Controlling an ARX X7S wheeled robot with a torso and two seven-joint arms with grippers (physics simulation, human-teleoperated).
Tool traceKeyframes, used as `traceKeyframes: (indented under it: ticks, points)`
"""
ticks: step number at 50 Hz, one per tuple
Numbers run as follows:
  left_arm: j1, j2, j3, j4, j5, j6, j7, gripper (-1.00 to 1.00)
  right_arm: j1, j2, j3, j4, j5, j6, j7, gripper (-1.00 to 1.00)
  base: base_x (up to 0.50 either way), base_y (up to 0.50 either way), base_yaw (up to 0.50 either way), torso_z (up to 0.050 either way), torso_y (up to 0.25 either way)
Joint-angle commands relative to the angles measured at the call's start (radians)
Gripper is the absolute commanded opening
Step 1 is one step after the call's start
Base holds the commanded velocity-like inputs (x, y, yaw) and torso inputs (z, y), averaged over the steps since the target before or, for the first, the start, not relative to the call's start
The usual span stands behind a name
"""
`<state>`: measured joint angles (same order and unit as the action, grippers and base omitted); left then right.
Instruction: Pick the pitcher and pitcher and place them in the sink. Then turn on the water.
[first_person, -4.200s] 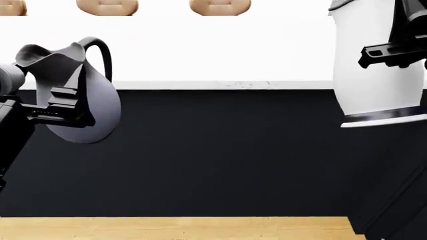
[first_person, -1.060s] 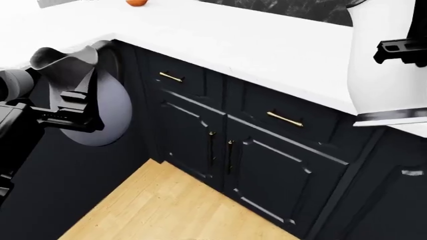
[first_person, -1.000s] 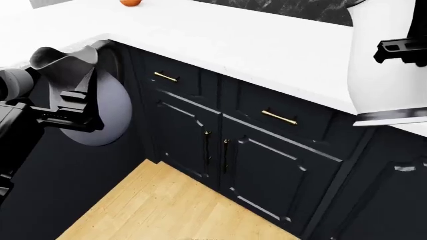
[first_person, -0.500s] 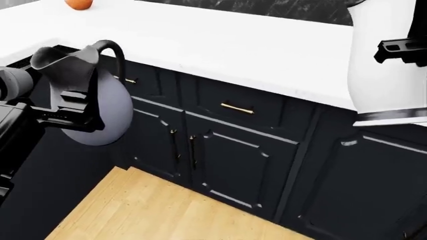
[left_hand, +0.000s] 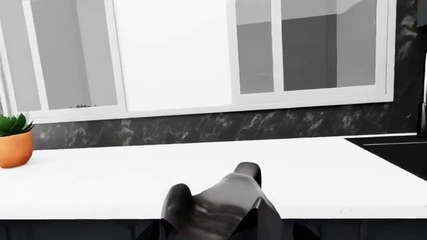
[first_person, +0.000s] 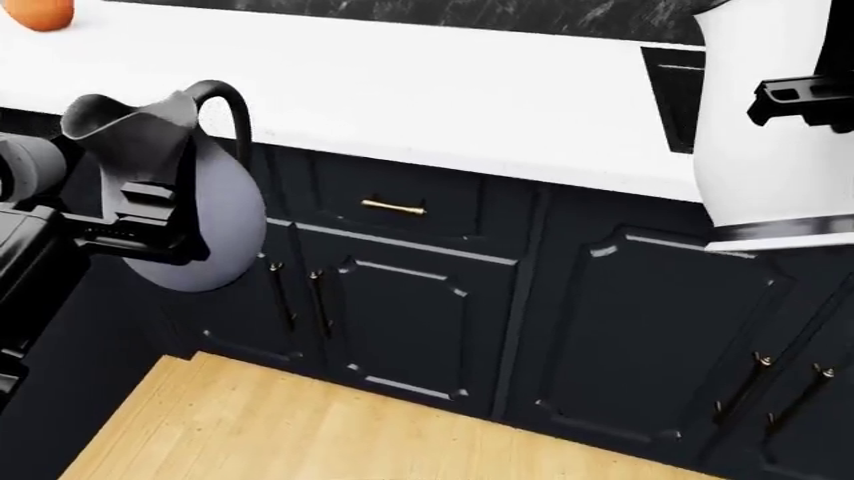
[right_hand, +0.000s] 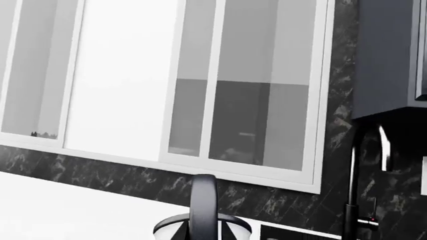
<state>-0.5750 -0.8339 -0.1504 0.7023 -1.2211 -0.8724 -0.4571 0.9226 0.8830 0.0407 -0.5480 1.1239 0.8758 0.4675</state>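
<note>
My left gripper (first_person: 140, 215) is shut on the squat blue-grey pitcher (first_person: 200, 210) and holds it in the air in front of the dark cabinets; its dark neck shows in the left wrist view (left_hand: 217, 205). My right gripper (first_person: 807, 100) is shut on the tall white pitcher (first_person: 767, 130) with a black base band, held above the counter edge; its rim and handle show in the right wrist view (right_hand: 203, 215). A corner of the black sink (first_person: 671, 90) shows in the counter, partly hidden behind the white pitcher. It also shows in the left wrist view (left_hand: 393, 150). No water is visible.
A white countertop (first_person: 400, 90) runs over dark cabinets (first_person: 400, 300) with brass handles. An orange pot (first_person: 38, 12) stands far left; it holds a green plant (left_hand: 15, 140). A black faucet (right_hand: 363, 180) rises by the window. Wooden floor (first_person: 334, 430) lies below.
The view has swung right along the counter: the cabinets and orange pot have shifted left and the sink corner has come into view. Both pitchers stay held the same way.
</note>
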Motion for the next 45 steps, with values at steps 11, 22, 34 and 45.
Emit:
traceKeyframes:
  ticks: [11, 22, 34, 45]
  points:
    - [-0.025, -0.003, -0.035, 0.007, 0.015, 0.019, -0.014, -1.00, 0.019, 0.001, 0.024, -0.006, -0.037, -0.010, 0.000, -1.00, -0.02, 0.09, -0.50, 0.002, 0.004]
    - [-0.025, -0.006, -0.034, 0.006, 0.013, 0.021, -0.014, -1.00, 0.020, 0.003, 0.023, -0.007, -0.035, -0.010, 0.002, -1.00, -0.01, 0.09, -0.50, 0.001, 0.004]
    - [-0.021, -0.006, -0.033, 0.007, 0.007, 0.024, -0.016, -1.00, 0.016, 0.003, 0.021, -0.008, -0.035, -0.012, 0.003, -1.00, -0.01, 0.09, -0.50, 0.002, 0.003]
    - [-0.009, -0.007, -0.031, 0.008, 0.010, 0.031, -0.006, -1.00, 0.009, -0.007, 0.008, -0.008, -0.052, -0.030, -0.012, -1.00, -0.18, 0.05, -0.32, 0.002, 0.003]
